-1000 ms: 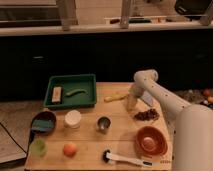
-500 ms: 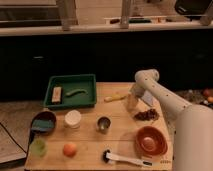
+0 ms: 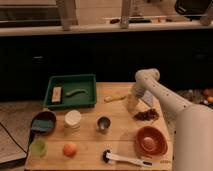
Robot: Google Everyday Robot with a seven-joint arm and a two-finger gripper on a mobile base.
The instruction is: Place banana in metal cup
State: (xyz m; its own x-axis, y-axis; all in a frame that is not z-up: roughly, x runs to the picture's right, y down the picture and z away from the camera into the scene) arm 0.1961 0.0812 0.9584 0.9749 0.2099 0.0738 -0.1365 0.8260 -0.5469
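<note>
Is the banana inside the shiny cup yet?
No. The banana lies on the table, apart from the metal cup. The end effector hangs beside the banana.

Looks like a kitchen-style test setup: wooden surface [image 3: 120, 107] w/ green tray [image 3: 71, 92], metal cup [image 3: 103, 123], red bowl [image 3: 150, 141], white container [image 3: 73, 119], brush [image 3: 125, 158], a banana [image 3: 115, 98] & an orange fruit [image 3: 70, 149]. Dark counter w/ cabinets behind. Robot's tool [image 3: 132, 102] hangs over the surface, just right of the banana.

A: The arm [image 3: 167, 100] was all smooth white casing, thick rounded tubes with a bulbous elbow joint.

B: And the gripper [image 3: 132, 103], over the table's [image 3: 120, 145] right side, looked pale cream, blocky.
</note>
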